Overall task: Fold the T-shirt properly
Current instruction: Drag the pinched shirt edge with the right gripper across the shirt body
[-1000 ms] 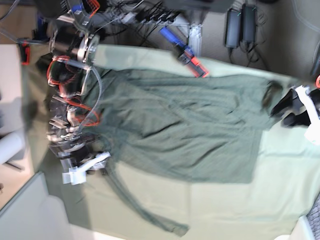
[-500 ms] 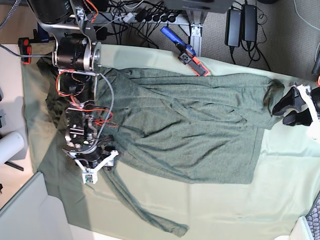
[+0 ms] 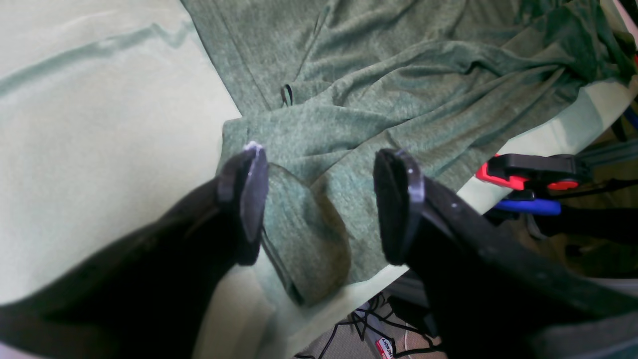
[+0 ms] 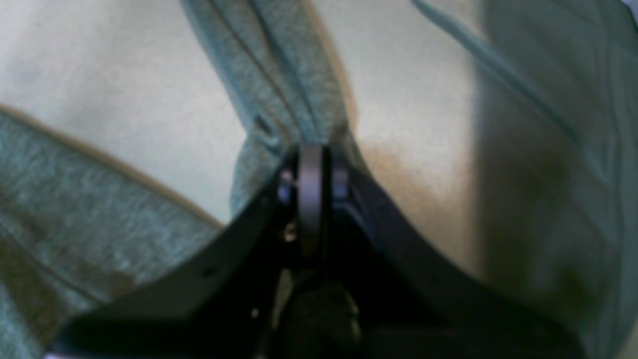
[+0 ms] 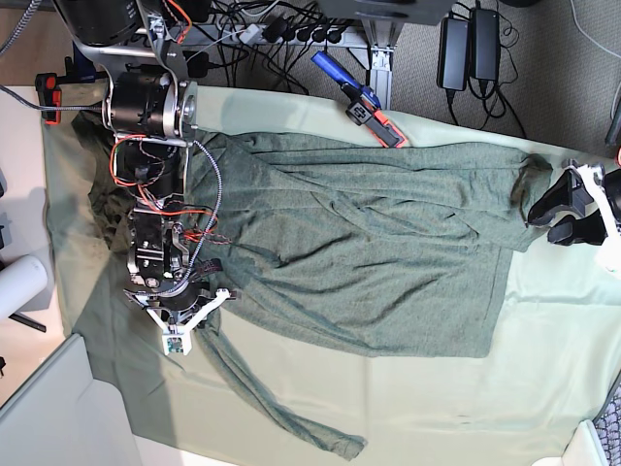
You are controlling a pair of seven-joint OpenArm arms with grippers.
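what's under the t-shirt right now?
Under the T-shirt lies the pale green tablecloth, showing bare around it. The tabletop below is covered, so nothing of it shows. The right gripper pinches a fold of shirt; cloth beneath that pinch is hidden.

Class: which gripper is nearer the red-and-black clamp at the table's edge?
Left. The left gripper hovers open beside the clamp; the right gripper pinches the T-shirt far across the table.
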